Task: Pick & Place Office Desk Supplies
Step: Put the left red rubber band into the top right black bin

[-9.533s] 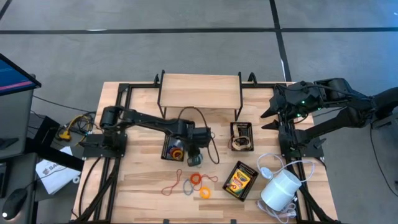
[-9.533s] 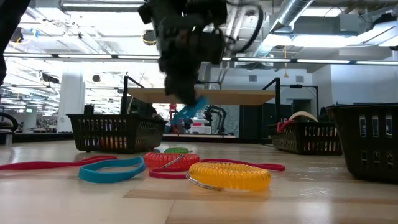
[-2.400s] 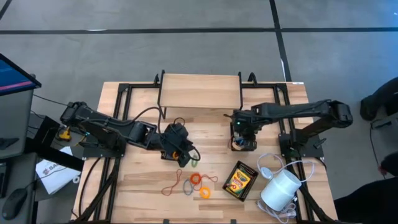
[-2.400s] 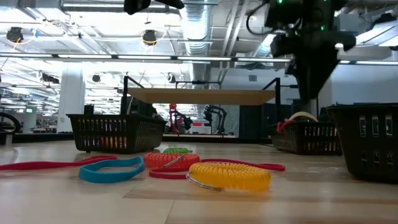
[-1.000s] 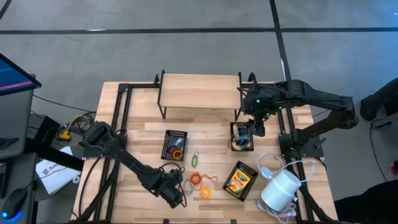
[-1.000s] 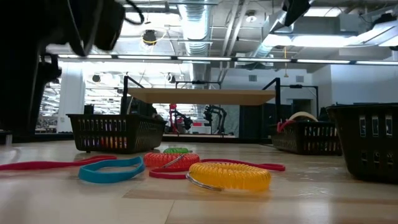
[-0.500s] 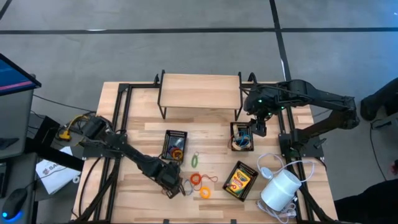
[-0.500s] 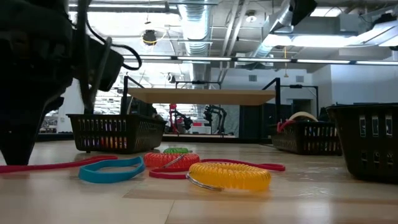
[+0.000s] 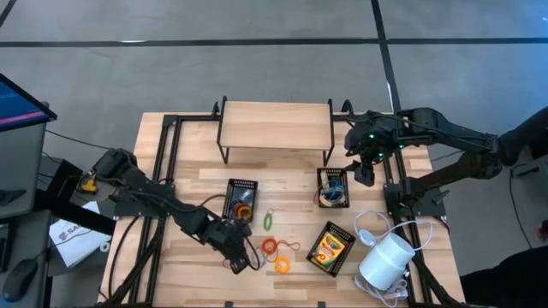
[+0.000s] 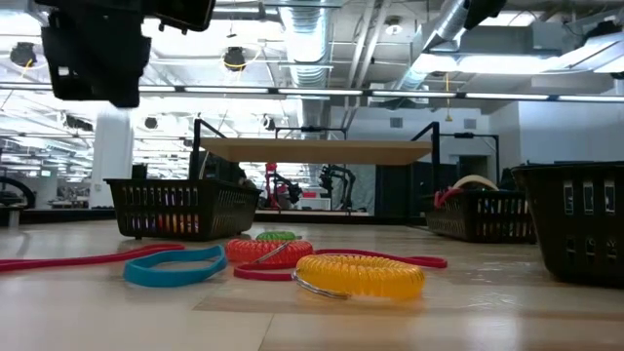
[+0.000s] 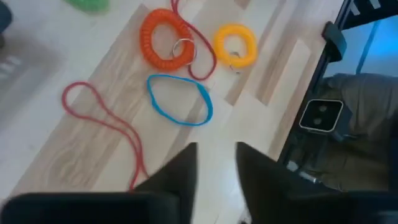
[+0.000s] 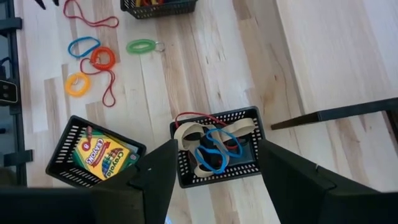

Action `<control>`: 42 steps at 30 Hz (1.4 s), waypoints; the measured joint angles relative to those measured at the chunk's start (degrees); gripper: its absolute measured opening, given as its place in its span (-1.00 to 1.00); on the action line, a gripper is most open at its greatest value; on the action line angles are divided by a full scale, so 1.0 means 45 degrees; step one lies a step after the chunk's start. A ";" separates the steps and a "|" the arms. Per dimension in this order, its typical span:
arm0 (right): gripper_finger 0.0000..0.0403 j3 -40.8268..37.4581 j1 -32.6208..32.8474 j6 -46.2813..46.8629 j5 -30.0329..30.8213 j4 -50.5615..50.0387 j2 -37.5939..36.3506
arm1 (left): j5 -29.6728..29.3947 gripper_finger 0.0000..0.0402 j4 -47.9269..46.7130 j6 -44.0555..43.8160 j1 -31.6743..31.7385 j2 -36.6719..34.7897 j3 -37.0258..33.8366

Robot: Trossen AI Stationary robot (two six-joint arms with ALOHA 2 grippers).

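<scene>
Left wrist view: left claw point(image 11: 214, 171) slightly open, empty, above blue loop point(image 11: 180, 107).

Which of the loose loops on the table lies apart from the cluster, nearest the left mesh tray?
The green loop. It lies alone just beside the left mesh tray, while the orange, yellow, blue and red ones lie grouped closer to the table's front edge.

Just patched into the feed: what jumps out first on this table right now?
The cluster of coloured elastic loops at the table's front centre stands out, with the left gripper hovering right beside it. To their right lies the crayon box in a black mesh tray, next to a white cylinder. The right gripper hangs by another tray holding bands.
</scene>
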 joint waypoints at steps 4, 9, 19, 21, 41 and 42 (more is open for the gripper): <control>0.09 0.0000 0.0197 0.0168 -0.0011 -0.0038 0.0001 | -0.0237 -0.01 0.0267 -0.0068 0.0096 0.0377 -0.0009; 0.09 0.0000 0.0739 0.0615 -0.0029 -0.0200 -0.0095 | 0.0641 0.59 0.0207 -0.0875 0.0282 0.1626 -0.0024; 0.09 0.0000 0.1191 0.0865 -0.0034 -0.0334 -0.0175 | 0.1654 0.70 0.0393 -0.2181 0.0272 0.3799 0.0177; 0.09 0.0000 0.1186 0.0865 -0.0034 -0.0419 -0.0175 | 0.1658 0.40 0.0061 -0.2191 0.0277 0.3848 0.0180; 0.09 0.0000 0.1050 0.0765 -0.0157 0.0505 -0.0639 | -0.4191 -1.00 -0.0328 -0.2924 0.1164 -0.2193 -0.0057; 0.09 -0.0007 0.1048 0.0840 -0.0486 0.0883 -0.0757 | -0.4734 -1.00 0.0318 -0.2509 0.1290 -0.2650 -0.0053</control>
